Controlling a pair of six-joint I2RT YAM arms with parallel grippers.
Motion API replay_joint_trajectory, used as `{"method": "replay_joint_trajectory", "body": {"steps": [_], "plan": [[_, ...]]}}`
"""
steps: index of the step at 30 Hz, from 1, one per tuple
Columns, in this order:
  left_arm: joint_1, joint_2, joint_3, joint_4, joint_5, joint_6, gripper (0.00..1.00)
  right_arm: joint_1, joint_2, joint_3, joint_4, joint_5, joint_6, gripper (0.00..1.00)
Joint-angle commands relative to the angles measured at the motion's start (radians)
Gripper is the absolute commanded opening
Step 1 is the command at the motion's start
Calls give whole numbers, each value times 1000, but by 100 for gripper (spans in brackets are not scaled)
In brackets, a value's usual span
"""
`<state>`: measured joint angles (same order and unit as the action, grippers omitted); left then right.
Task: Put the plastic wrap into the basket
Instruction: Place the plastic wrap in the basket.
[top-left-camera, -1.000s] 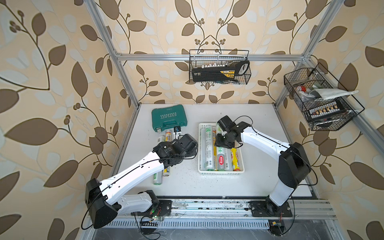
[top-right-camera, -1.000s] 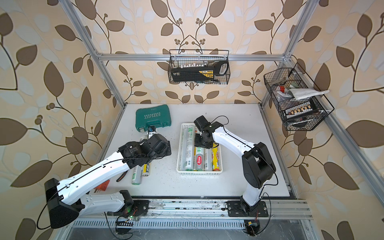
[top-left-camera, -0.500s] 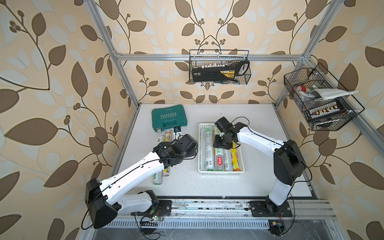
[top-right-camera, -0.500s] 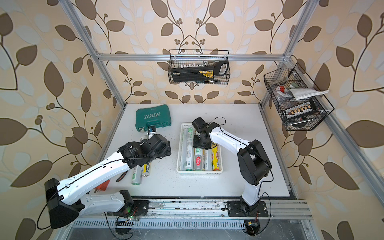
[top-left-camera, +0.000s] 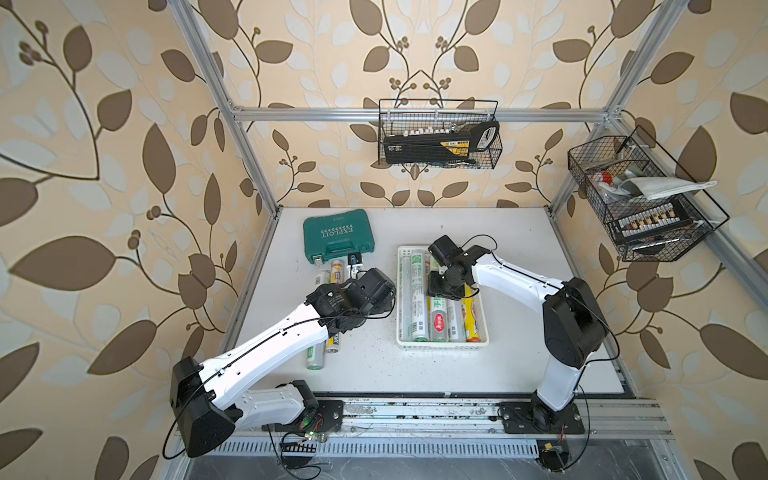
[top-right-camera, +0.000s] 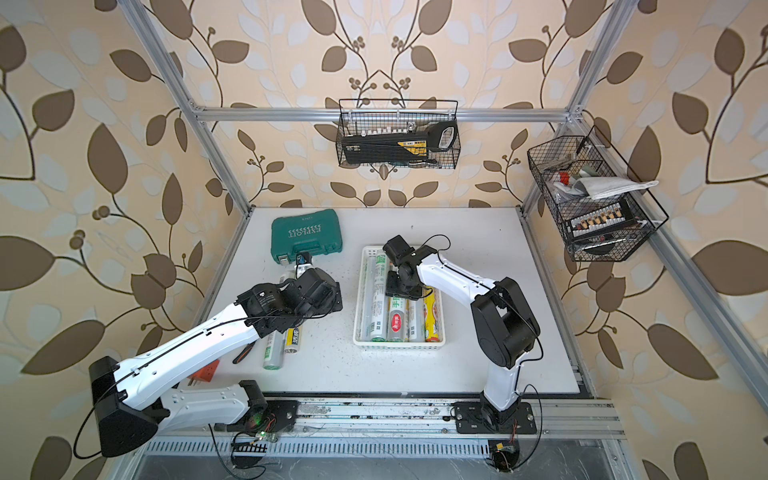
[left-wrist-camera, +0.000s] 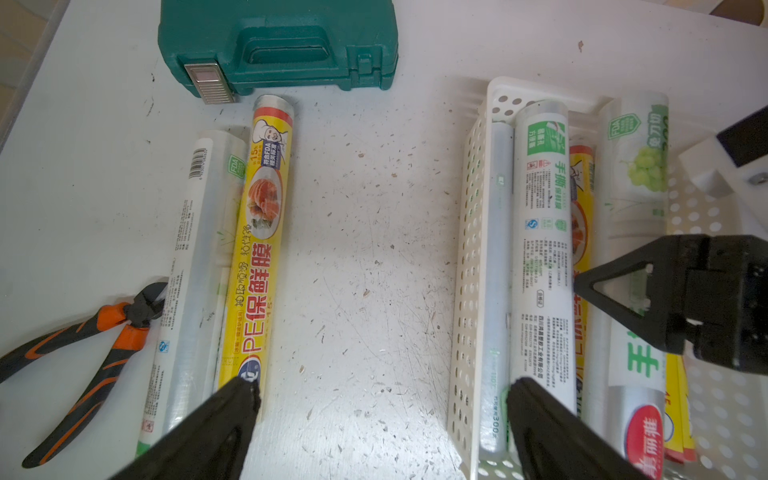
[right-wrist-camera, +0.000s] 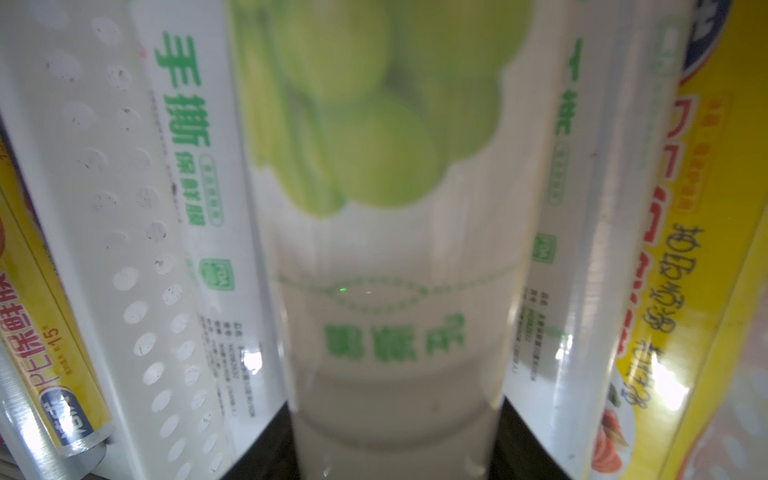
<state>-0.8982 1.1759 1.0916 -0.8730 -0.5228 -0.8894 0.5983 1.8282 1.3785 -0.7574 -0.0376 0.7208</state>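
Inside the basket (left-wrist-camera: 469, 249), a grape-label roll (right-wrist-camera: 374, 145) is being straddled by the right gripper (right-wrist-camera: 395, 415); clamping cannot be told. The left gripper (left-wrist-camera: 382, 386) is being held with jaws wide apart.

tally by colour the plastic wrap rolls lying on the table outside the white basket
yellow-and-red plastic wrap roll: 1
white-and-silver plastic wrap roll: 1
total: 2, side by side, outside the white perforated plastic basket
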Motion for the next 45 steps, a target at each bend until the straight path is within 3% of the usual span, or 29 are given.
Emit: {"method": "replay_joint_trajectory", "body": {"steps": [1, 19, 35, 40, 45], "plan": [[-4, -7, -6, -11, -26, 0, 99, 12, 2, 6, 32, -6, 11, 56], [-4, -12, -9, -11, -30, 4, 99, 11, -46, 13, 3, 7, 10, 56], [0, -32, 5, -46, -116, 16, 99, 11, -340, -6, -62, 76, -91, 62], [45, -35, 1, -52, -124, 34, 99, 12, -463, -73, -25, 125, -140, 70], [138, -48, -45, -23, -57, 79, 99, 9, -524, -118, -12, 140, -214, 73]]}}
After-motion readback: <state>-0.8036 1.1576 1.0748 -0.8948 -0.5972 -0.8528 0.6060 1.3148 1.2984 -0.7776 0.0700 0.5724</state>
